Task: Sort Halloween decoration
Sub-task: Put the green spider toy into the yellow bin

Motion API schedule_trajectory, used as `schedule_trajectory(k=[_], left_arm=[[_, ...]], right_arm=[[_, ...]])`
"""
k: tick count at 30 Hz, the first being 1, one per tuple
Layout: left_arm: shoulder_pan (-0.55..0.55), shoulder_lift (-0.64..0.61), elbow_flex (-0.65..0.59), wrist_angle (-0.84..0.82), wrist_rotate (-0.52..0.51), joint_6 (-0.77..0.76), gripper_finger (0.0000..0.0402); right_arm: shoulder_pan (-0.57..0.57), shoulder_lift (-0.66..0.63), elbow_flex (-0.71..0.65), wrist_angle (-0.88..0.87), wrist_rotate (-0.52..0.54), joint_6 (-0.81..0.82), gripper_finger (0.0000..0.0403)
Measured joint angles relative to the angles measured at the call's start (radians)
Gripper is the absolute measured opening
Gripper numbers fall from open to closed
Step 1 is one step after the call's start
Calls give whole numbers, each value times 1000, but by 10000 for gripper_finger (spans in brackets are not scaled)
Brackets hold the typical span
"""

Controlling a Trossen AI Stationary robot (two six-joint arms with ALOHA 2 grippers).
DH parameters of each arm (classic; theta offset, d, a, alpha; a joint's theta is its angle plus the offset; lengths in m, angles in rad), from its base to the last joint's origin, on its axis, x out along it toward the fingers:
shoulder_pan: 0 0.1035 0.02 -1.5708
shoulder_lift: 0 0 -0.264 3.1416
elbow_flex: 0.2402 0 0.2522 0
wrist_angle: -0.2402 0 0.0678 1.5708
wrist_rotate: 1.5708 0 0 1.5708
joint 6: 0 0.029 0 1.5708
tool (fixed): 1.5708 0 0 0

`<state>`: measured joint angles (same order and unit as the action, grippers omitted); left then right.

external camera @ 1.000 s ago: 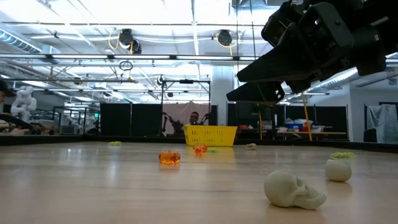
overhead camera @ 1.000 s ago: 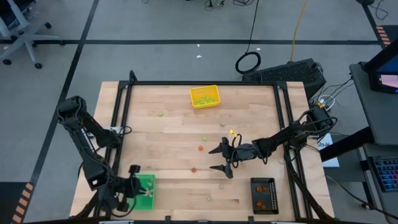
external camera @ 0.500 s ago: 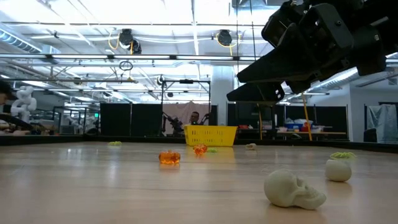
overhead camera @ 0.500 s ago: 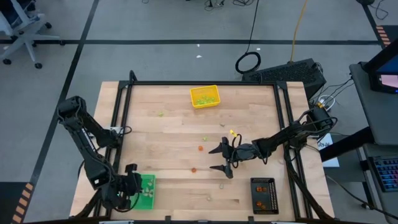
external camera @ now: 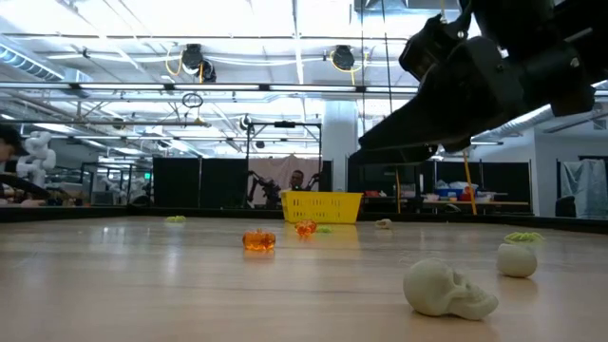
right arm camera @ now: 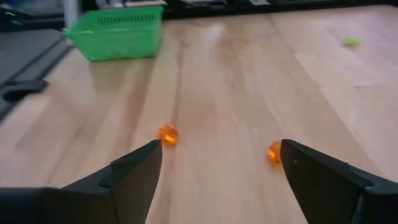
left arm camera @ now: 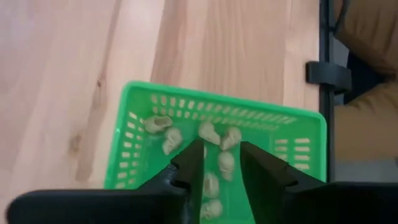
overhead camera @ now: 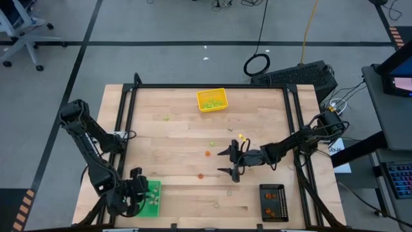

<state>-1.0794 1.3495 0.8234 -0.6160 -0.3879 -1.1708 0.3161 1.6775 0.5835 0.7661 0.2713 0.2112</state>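
Smooth wooden table (overhead camera: 174, 148); perforated green plastic tray (left arm camera: 298, 134); translucent glossy orange pieces (right arm camera: 166, 134).

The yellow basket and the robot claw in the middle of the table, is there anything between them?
Yes. In the high view, one small light green piece lies on the wood between the yellow basket and the open right gripper.

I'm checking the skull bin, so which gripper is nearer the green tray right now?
Left. The left gripper hangs directly over the green tray; the right gripper is out mid-table, well away from it.

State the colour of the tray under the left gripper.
Green; the tray shows best in the left wrist view.
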Motion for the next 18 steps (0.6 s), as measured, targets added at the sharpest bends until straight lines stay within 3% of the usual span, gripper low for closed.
schedule_trajectory(k=[7, 11, 15, 18], left_arm=[[38, 0, 0, -23, -122, 152, 132], [102, 0, 0, -22, -275, 294, 132], [183, 0, 0, -12, -279, 459, 132], [238, 0, -7, 74, -304, 609, 132]], right_arm=[[-2, -22, 2, -68, 20, 0, 284], [0, -152, 92, -501, 45, 56, 272], [0, -241, 229, -990, 70, 169, 262], [1, -265, 310, -1236, 67, 247, 255]])
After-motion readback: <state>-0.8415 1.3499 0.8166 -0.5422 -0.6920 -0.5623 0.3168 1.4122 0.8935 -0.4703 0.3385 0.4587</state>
